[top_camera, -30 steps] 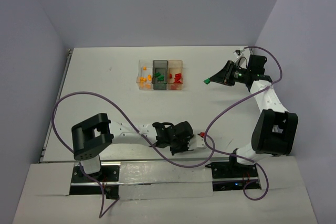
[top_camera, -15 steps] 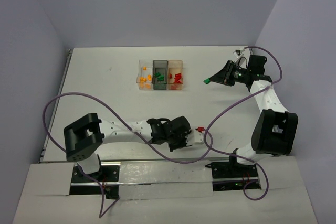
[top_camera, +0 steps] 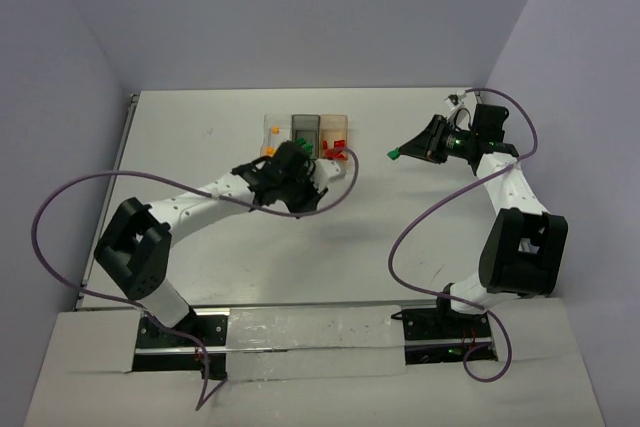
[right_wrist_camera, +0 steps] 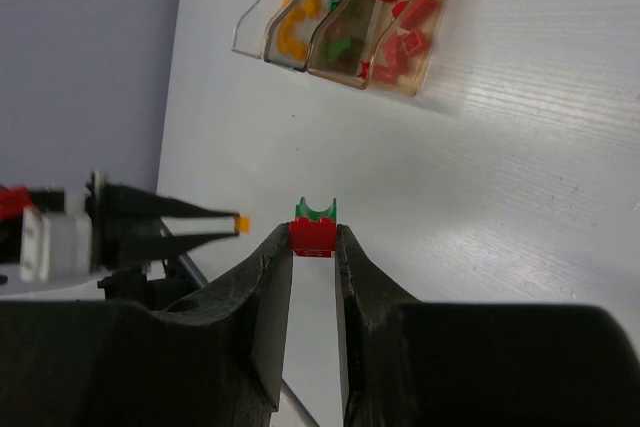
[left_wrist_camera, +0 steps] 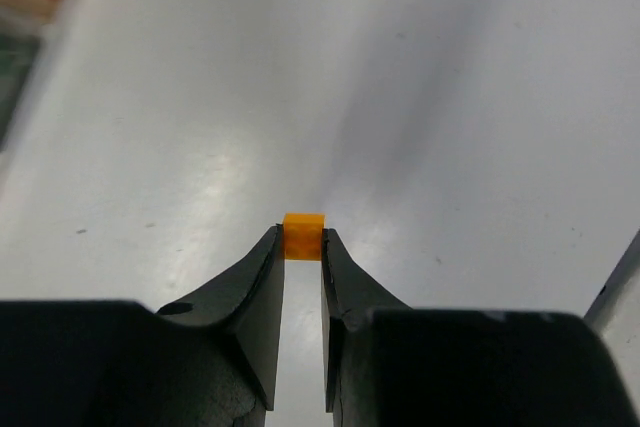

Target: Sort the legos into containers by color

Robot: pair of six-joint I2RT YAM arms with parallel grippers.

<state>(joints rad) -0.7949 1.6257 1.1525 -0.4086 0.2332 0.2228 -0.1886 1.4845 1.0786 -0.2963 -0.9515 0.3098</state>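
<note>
left end effector [left_wrist_camera: 301, 238]: pinching blocky orange lego [left_wrist_camera: 304, 233] | right end effector [right_wrist_camera: 313, 239]: pinching red-green lego [right_wrist_camera: 314, 230]

Robotics lab: white table [top_camera: 180, 152], plain walls [top_camera: 300, 17]

Containers [top_camera: 305, 129] far-centre on table [top_camera: 200, 147], left claw [left_wrist_camera: 302, 239] just before them; right claw [right_wrist_camera: 314, 237] to their right
</note>
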